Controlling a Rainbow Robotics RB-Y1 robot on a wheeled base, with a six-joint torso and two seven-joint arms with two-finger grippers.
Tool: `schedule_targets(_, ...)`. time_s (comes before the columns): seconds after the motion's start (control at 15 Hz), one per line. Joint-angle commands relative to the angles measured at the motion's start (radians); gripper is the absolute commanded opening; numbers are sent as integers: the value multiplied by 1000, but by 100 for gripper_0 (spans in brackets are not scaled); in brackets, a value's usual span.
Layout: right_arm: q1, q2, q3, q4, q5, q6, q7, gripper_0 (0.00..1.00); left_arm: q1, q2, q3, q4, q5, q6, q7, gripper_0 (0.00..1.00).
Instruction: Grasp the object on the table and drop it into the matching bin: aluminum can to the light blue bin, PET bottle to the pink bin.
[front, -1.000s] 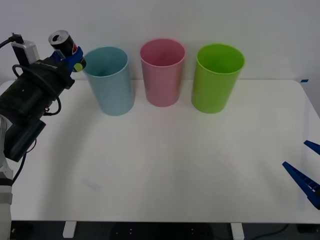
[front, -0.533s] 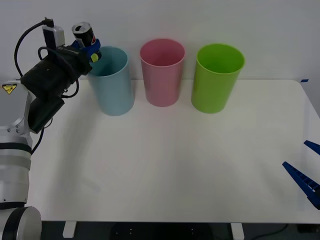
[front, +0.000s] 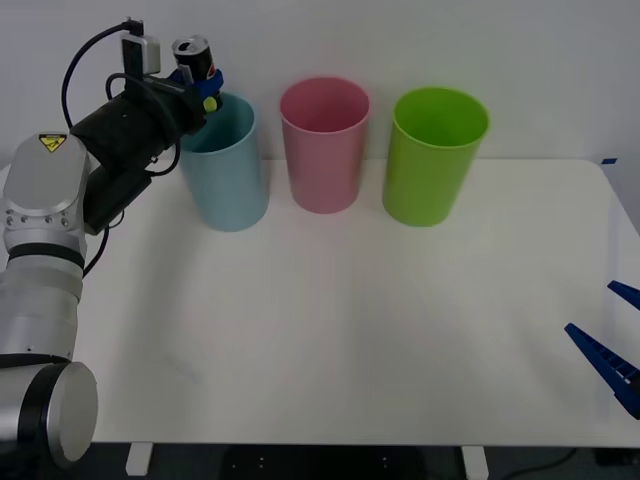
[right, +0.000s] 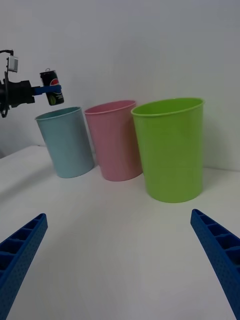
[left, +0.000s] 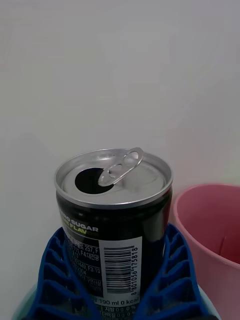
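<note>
Aluminum can: dark cylinder, opened silver top, pinched by ribbed blue left gripper above light blue bin's 10 o'clock rim; right gripper spread.

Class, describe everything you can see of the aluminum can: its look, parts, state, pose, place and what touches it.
The aluminum can is small, dark and metallic-looking, with a silver top, an open mouth, a raised pull tab, a barcode and a red-white-blue logo. It stands roughly upright in the air, clamped between the blue ribbed fingers of the left gripper, above the far-left rim of the light blue bin. Nothing else touches it.
</note>
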Motion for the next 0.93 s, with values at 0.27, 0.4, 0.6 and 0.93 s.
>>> schedule_targets(0.27,0,0,0,0,0,0,0,100,0,-6,-1,1,-1,1,-3,0)
schedule_targets(0.4,0,0,0,0,0,0,0,100,0,-6,-1,1,5,1,-5,39)
schedule_targets(0.6,0,0,0,0,0,0,0,100,2,-6,-1,1,17,1,0,100)
schedule_targets(0.93,0,0,0,0,0,0,0,100,6,-6,2,1,40,-8,-2,100)
